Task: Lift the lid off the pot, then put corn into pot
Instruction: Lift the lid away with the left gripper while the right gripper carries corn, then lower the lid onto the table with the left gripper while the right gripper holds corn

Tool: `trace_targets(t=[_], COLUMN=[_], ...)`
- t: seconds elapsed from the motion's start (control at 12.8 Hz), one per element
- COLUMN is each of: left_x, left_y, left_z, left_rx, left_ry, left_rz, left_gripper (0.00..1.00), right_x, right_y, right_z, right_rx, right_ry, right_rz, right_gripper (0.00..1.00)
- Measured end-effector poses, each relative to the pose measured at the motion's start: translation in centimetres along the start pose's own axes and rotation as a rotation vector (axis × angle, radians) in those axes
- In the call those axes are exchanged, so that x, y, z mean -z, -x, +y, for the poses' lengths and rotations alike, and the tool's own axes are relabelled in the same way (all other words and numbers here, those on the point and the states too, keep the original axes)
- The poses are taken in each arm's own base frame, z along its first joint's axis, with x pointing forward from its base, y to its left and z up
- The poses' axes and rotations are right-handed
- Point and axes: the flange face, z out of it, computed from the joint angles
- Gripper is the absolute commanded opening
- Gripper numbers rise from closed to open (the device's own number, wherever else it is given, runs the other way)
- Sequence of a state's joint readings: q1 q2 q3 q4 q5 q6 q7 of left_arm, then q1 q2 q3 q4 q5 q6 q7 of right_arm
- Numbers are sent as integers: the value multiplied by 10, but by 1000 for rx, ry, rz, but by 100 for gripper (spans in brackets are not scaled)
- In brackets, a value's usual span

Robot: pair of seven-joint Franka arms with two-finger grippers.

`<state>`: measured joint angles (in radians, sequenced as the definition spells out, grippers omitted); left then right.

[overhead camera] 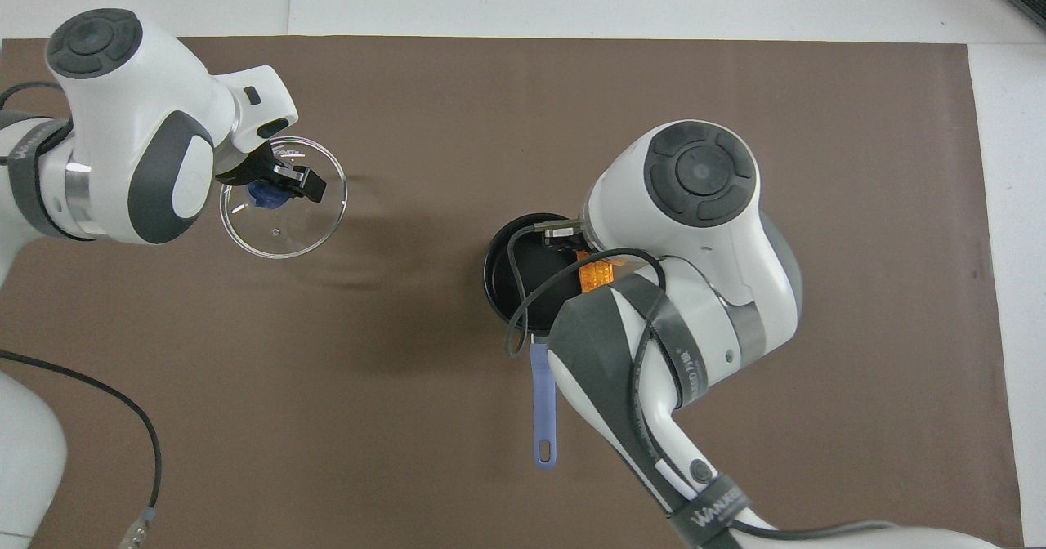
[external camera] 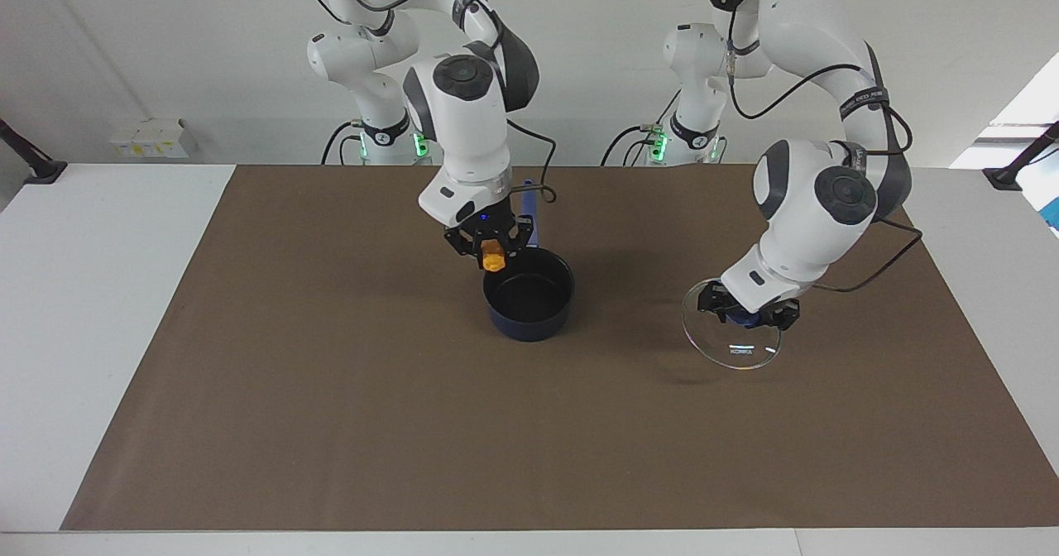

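1. The pot [external camera: 529,294] stands open on the brown mat [external camera: 331,424], near the mat's middle. Its black inside is bare in the facing view.
2. The pot's long blue handle [overhead camera: 543,406] points to six o'clock in the overhead view, toward the robots.
3. The right gripper [external camera: 488,246] hangs above the pot's rim on the right arm's side; in the facing view it sits at about eleven o'clock of the pot's opening.
4. That gripper's fingers are clamped on the corn [external camera: 493,258]. The cob's orange end sticks out below the fingers, just over the rim and not down inside the pot.
5. In the overhead view the corn [overhead camera: 595,274] shows as an orange patch at about three o'clock of the pot [overhead camera: 511,275], half covered by the right arm's wrist and cable.
6. The left gripper [external camera: 749,312] is over the mat toward the left arm's end of the table, well apart from the pot.
7. Its fingers are closed around the blue knob [overhead camera: 265,196] of the lid [external camera: 732,337].
8. The lid is tilted, its edge farthest from the robots lower; whether that edge touches the mat cannot be told.
9. In the overhead view the lid [overhead camera: 282,198] lies at about ten o'clock from the pot.
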<state>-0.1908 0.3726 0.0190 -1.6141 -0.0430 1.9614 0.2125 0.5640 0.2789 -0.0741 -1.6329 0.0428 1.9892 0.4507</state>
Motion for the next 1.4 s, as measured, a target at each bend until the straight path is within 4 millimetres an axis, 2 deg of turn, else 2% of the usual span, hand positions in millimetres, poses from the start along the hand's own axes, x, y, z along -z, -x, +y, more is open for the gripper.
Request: trace_targets(t=[0.31, 0.62, 0.86, 1.09, 1.17, 1.25, 1.4], left_x=[-25, -39, -53, -76, -81, -84, -81], left_y=[46, 97, 135, 176, 187, 196, 201], left_z=[-55, -95, -105, -89, -83, -79, -77], left_rx=[-91, -143, -160, -173, -176, -179, -179], left_ry=[0, 21, 26, 17, 17, 20, 18], left_rz=[27, 11, 6, 19, 18, 13, 18], left_gripper=[0, 0, 0, 0, 93, 100, 100], right_x=[-39, -77, -90, -95, -96, -99, -101], right_y=[-17, -14, -8, -7, -6, -5, -4], right_z=[-21, -41, -39, -37, -36, -35, -34], right_rx=[12, 53, 87, 111, 117, 121, 124], right_ry=[-7, 1, 15, 20, 22, 25, 27], right_rz=[32, 38, 13, 4, 1, -4, -9], right_gripper=[0, 0, 0, 6, 9, 16, 33])
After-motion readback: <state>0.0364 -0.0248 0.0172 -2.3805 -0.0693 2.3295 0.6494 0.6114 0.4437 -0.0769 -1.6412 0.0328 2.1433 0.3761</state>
